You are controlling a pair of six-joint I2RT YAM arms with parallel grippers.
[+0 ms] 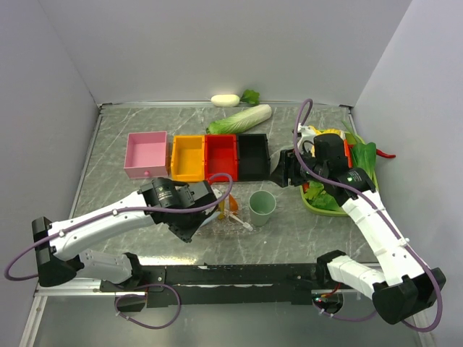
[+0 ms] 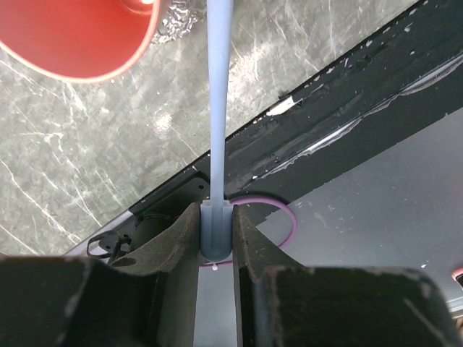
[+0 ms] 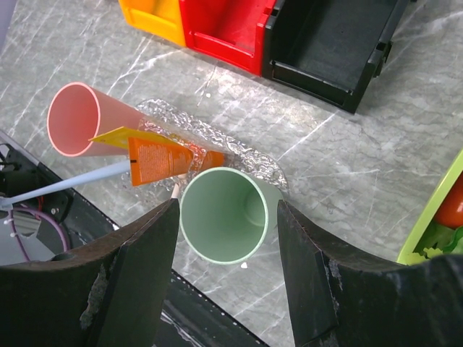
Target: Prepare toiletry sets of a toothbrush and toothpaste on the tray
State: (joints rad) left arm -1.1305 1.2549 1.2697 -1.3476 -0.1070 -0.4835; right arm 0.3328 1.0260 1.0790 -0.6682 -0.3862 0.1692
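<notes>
Left wrist view: left jaws clamp the toothbrush (image 2: 218, 108) at its end, the shaft pointing toward the tray (image 3: 269, 170), where two toothpaste tubes (image 3: 159, 160) lie. Right jaws stand apart over a green cup (image 3: 224, 213). Placement step, by appearance; next, lower the toothbrush beside a tube and release it.

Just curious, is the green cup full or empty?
Empty: the right wrist view looks straight into the green cup and shows only its bare bottom.
</notes>
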